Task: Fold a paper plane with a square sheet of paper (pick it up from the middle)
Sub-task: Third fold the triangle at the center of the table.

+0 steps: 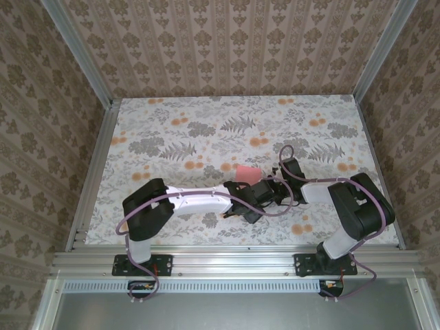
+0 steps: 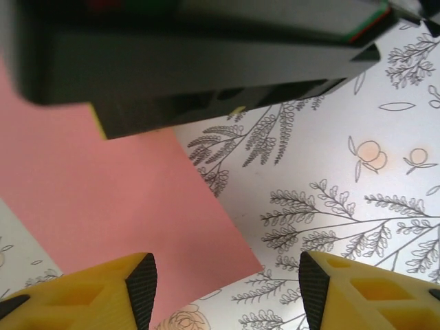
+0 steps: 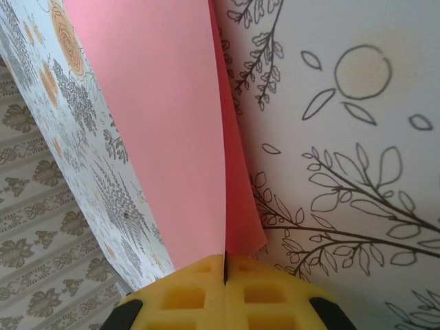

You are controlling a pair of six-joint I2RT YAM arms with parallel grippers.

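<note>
Table [image 1: 172, 137], floral print, patterned walls on three sides. Both arms reach inward and meet near the table's middle, a little toward the near edge: left arm [image 1: 196, 201] coming from the left, right arm [image 1: 357, 206] bent at the elbow and reaching back left.

Sheet [image 1: 246, 172]: pink, and from above we see part of it just beyond the two wrists, with the rest under them.

Right gripper [image 3: 225, 292]: its yellow fingers [image 3: 185, 302] are pressed together with the sheet's edge pinched in the seam between them. From the right wrist we see two pink layers running away from the pads. A broad one lies on the left, and a narrower flap pokes out beneath it on the right, its corner just beside the fingers. A straight edge runs between the two layers.

Left gripper [image 2: 223, 292]: jaws are apart at a middling width, with nothing between the pads. Its fingers [image 2: 103, 299] stand over the sheet's near corner. The left finger is above pink, the right one above bare table. We cannot tell whether the tips touch the surface.

Dark body [image 2: 206, 48]: it crosses the top of the left wrist view, over the sheet's far part. We cannot tell what it is.
</note>
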